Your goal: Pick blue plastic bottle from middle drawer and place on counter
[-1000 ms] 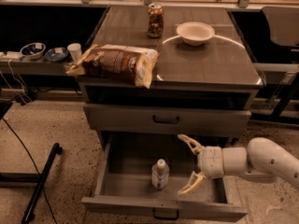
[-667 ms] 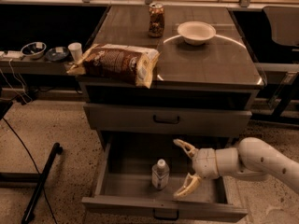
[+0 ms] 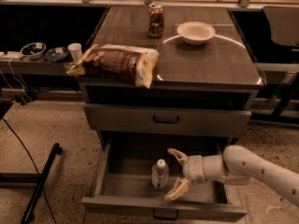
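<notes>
The blue plastic bottle (image 3: pixel 160 174) stands upright in the open middle drawer (image 3: pixel 140 203), a slim clear bottle with a white cap. My gripper (image 3: pixel 174 175) is open inside the drawer, just right of the bottle, its two pale fingers spread with one finger behind and one in front. The fingers are close to the bottle but do not close on it. The counter (image 3: pixel 205 59) is the glossy grey-brown cabinet top above.
On the counter lie a brown chip bag (image 3: pixel 114 62) at the front left, a brown drink can (image 3: pixel 155 20) and a white bowl (image 3: pixel 195 32) at the back. A shut drawer (image 3: pixel 166 120) sits above the open one. A side shelf with small bowls (image 3: pixel 32 49) stands at left.
My gripper has moved left inside the drawer, closer to the bottle. It stays open. The bottle has not moved.
</notes>
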Robot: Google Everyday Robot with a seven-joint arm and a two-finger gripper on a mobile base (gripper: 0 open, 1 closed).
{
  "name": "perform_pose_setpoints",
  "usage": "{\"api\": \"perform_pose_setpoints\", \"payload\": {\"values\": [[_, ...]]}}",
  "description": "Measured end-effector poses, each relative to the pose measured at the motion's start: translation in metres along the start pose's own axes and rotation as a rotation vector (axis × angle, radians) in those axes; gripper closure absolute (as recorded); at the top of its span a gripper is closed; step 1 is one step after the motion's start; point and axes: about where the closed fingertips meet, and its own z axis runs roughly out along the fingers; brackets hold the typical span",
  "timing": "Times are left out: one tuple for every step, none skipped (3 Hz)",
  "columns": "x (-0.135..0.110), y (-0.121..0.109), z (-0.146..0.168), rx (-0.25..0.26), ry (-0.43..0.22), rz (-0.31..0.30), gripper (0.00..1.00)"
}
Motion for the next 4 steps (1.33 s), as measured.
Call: {"api": "perform_pose_setpoints", "payload": {"values": [[0.022,-0.009,0.017,0.029,-0.009,0.053,0.00],[0.036,-0.016,0.033,0.073,-0.035,0.098,0.19],[0.034,-0.021,0.047,0.102,-0.085,0.111,0.42],[0.024,-0.022,0.059,0.108,-0.140,0.105,0.66]]}}
